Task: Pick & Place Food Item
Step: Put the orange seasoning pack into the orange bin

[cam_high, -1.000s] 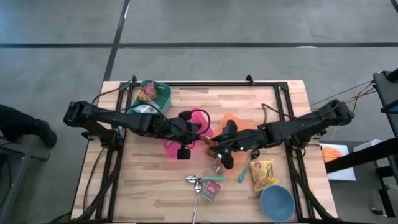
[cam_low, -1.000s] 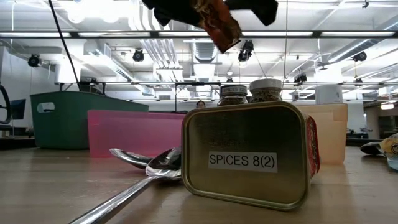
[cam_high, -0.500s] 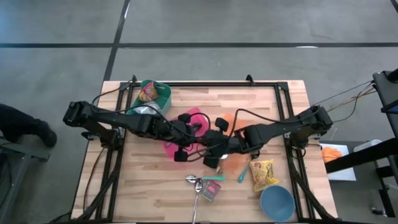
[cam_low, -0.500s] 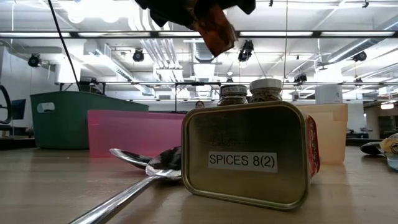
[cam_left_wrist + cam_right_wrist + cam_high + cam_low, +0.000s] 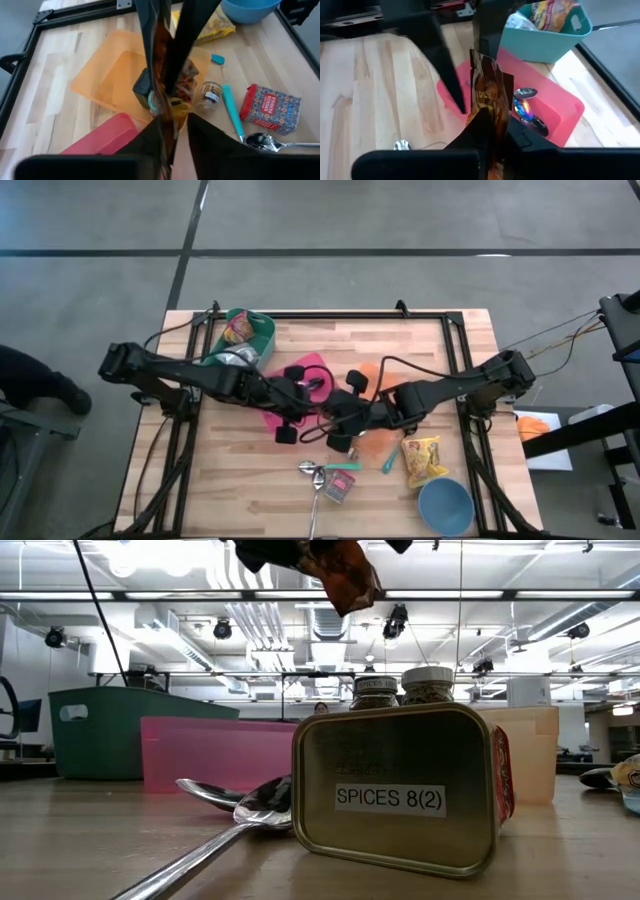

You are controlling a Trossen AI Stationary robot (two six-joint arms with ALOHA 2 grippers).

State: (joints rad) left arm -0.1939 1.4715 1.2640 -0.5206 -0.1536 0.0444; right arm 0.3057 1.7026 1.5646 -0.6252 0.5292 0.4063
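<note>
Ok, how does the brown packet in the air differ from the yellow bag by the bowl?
The brown packet hangs upright in the air, held by the right gripper; the yellow bag lies flat on the table, untouched. The packet is dark brown and orange, the bag bright yellow. Both are snack packs.

A dark snack packet (image 5: 167, 65) hangs down the middle of the frame. Behind it lies an orange tray (image 5: 115, 75) on the wooden counter (image 5: 45, 75). Lower right: a small jar (image 5: 209, 95), a teal utensil (image 5: 231, 109), a red tin (image 5: 271, 108).
</note>
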